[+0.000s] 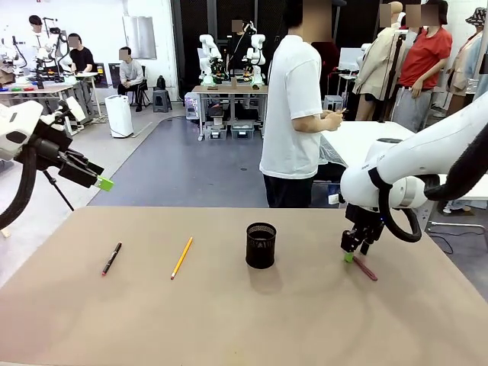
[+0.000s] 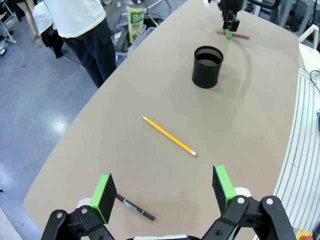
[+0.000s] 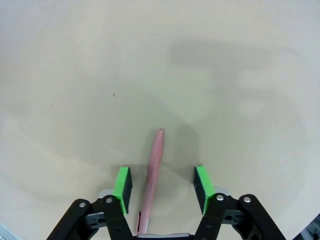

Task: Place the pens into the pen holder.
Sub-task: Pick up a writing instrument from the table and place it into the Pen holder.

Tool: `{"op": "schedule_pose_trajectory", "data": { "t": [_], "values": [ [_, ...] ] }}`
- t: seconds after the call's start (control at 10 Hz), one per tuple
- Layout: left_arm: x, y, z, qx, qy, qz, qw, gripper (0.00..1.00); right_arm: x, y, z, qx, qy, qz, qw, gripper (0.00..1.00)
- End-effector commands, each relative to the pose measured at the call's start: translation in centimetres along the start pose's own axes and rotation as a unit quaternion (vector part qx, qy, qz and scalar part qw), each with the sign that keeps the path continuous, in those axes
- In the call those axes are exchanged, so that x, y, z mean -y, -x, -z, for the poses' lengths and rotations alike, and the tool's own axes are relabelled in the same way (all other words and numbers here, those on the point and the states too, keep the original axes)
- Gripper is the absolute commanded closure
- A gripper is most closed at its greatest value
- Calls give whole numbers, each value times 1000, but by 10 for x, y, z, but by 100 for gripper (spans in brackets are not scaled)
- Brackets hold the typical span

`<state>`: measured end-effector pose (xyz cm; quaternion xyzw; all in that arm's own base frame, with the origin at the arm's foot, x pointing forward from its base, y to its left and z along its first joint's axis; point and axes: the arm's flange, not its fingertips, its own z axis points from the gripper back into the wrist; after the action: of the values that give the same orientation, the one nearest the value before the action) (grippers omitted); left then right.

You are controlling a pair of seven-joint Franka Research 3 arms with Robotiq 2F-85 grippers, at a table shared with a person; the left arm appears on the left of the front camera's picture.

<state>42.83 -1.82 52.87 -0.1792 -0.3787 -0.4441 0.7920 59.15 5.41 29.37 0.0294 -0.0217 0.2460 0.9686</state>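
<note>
**Landmark.** A small black wire-mesh cylindrical pen holder (image 1: 261,245) stands upright near the middle of the flat tan desk (image 1: 229,328).

**Task items.**
- The thin pinkish-red pen (image 1: 365,268) lies flat on the desk to the robot's right of the pen holder, well apart from it.
- The slim yellow-orange pencil (image 1: 181,258) lies flat to the robot's left of the pen holder. In the left wrist view the pencil (image 2: 169,136) runs slantwise, with the pen holder (image 2: 207,66) beyond it.
- The slim black pen with a red tip (image 1: 111,259) lies flat farther to the left of the pen holder than the pencil.

All three items are outside the pen holder.

**Right claw** (image 1: 349,256). It is lowered to the desk, right of the pen holder and directly over the pinkish-red pen. In its own wrist view, the right claw (image 3: 162,183) has its green pads set one on each side of the pinkish-red pen (image 3: 152,172). A gap shows on each side, narrower on the picture's left. The jaws are spread around the pen and not pinching it.

**Left claw** (image 1: 103,183). It is raised in the air, far to the left of the pen holder and off the desk surface. In its own view the left claw (image 2: 165,195) has its pads wide apart, with nothing between them. The black pen (image 2: 136,209) is visible on the desk below.

**Other.** A person in a white shirt (image 1: 293,114) stands beyond the far edge of the desk, behind the pen holder.
</note>
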Motion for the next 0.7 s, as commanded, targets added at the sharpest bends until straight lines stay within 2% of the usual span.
{"op": "schedule_pose_trajectory", "data": {
  "t": [0.0, 0.6],
  "values": [
    [-1, 0, 0, 8, 4, 0, 1000, 0, -2, -11, 7, 4, -1, 1, 1000, 99],
    [-1, 0, 0, 8, 4, 0, 1000, 0, -20, -20, 15, -6, -2, -26, 1000, 100]
  ]
}}
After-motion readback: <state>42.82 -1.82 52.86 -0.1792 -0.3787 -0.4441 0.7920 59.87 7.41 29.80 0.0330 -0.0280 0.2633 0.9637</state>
